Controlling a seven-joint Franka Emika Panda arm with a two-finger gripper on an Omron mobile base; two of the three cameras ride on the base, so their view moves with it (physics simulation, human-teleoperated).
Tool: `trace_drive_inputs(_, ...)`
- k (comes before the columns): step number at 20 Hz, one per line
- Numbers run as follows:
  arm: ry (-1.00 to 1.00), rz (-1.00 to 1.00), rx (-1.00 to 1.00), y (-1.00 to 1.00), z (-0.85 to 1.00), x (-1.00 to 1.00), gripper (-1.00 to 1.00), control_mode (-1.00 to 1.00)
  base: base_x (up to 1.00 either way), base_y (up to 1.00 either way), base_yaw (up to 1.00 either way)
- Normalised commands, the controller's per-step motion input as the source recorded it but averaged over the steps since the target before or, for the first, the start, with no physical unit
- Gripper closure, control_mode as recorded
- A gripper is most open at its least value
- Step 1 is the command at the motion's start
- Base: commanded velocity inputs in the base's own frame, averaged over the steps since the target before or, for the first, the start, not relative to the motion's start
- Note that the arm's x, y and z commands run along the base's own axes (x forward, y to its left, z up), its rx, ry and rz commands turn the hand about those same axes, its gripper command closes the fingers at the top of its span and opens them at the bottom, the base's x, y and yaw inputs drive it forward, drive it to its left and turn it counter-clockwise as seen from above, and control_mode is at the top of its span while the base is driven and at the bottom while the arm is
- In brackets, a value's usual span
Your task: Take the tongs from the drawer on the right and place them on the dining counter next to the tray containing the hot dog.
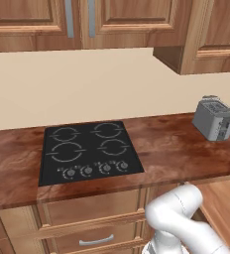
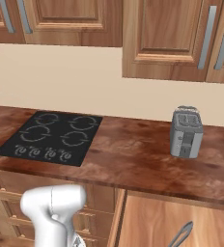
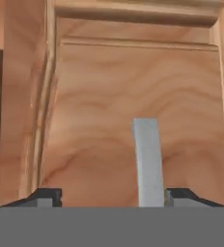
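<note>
Below counter, at drawer (image 3: 133, 111) front | tool (image 3: 114, 197) spread wide, handle (image 3: 147, 161) btwn fingertips | nothing gripped

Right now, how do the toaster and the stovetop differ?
The toaster is a grey-silver box standing upright on the counter; the stovetop is black and lies flat, set into it. The stovetop covers far more surface than the toaster. The toaster sits to the stovetop's right. Both share the same wood counter.

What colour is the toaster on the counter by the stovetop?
Silver-grey, with darker slots on top. The toaster shows best in the right base view.
</note>
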Motion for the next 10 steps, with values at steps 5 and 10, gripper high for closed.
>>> trace_drive_inputs(5, 0.00, -0.01, 0.00, -0.43, 0.91, -0.98, -1.00, -1.00, 0.00, 0.00, 0.00)
trace_drive_inputs(10, 0.16, -0.03, -0.04, -0.20, 0.90, -0.67, -1.00, -1.00, 0.00, 0.00, 0.00)
